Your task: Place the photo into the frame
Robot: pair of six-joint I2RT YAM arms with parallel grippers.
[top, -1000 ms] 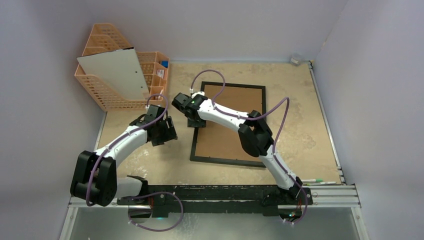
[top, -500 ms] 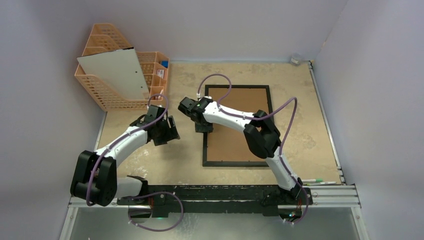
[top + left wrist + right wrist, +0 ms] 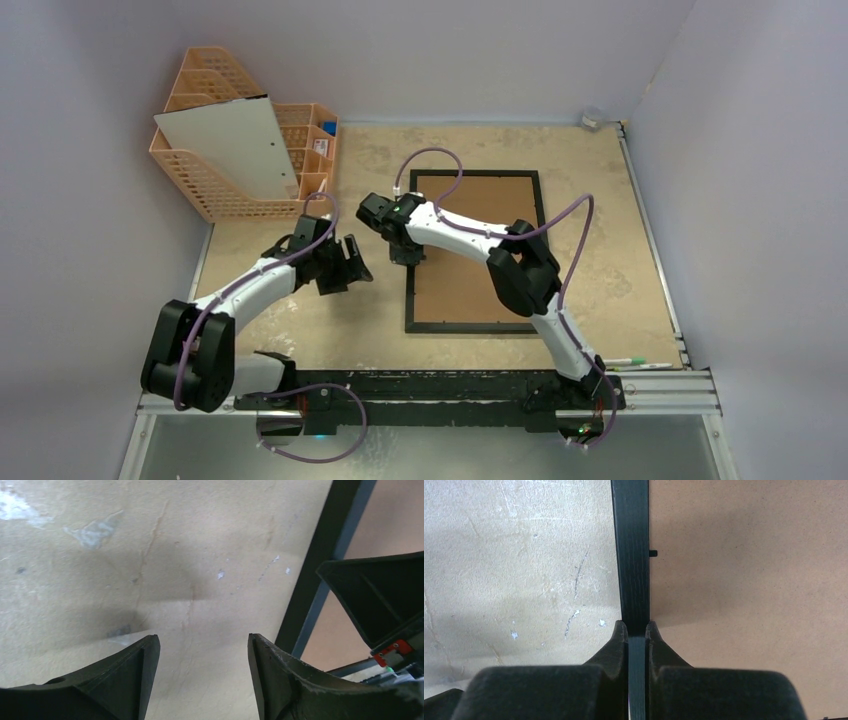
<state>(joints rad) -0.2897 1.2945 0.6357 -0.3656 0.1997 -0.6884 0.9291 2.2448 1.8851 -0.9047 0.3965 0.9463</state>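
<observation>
top view: frame (image 3: 470, 327) lay back-up, its brown board (image 3: 455, 290) showing, right of the table's (image 3: 610, 210) middle. right gripper (image 3: 405, 255) sat at the frame's left edge. left gripper (image 3: 352, 268) hung just beside it over bare table. photo not seen in any view.
left wrist view: jaws spread, holding nothing; frame's black edge near.
right wrist view: fingers (image 3: 616, 645) clenched on the black border.
step judged: positioning the frame, back not yet opened. next move would call for freeing the brown board, then locating the photo.
</observation>
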